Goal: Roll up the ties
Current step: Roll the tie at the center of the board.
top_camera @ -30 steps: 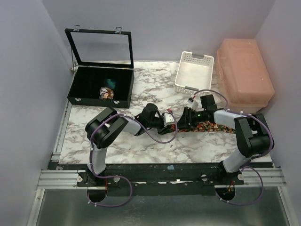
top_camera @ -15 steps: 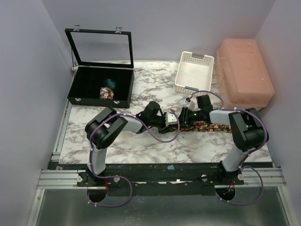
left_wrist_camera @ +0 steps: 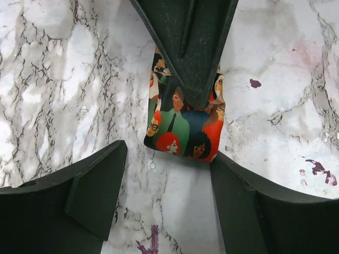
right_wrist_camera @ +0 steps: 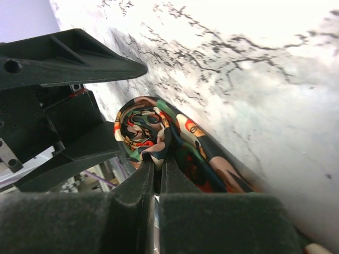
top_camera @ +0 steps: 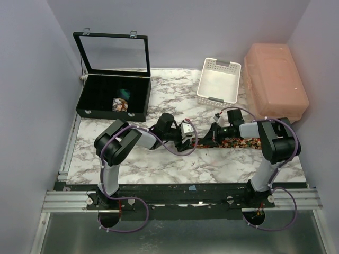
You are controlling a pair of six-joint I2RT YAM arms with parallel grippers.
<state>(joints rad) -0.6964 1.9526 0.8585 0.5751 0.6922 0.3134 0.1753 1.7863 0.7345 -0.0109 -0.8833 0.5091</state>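
Observation:
A tie (top_camera: 241, 142), dark with a red, orange and green print, lies flat on the marble table (top_camera: 159, 164) right of centre. Its left end is curled into a small roll (right_wrist_camera: 142, 126). My right gripper (right_wrist_camera: 158, 168) is shut on the fabric of that roll, and its fingers (left_wrist_camera: 190, 47) press on the tie (left_wrist_camera: 185, 127) from above in the left wrist view. My left gripper (left_wrist_camera: 167, 185) stands open just short of the rolled end, one finger (left_wrist_camera: 95, 185) on each side and nothing between them. The two grippers (top_camera: 193, 138) (top_camera: 211, 137) meet mid-table.
An open black case (top_camera: 112, 95) at the back left holds a rolled printed tie (top_camera: 120, 104) and a teal one (top_camera: 124, 93). A white slotted basket (top_camera: 219, 80) stands at the back centre. A pink lidded box (top_camera: 275, 84) sits at the back right.
My right gripper has shut on the tie's rolled end and has turned a little. My left gripper has opened, let go and drawn back slightly to the left.

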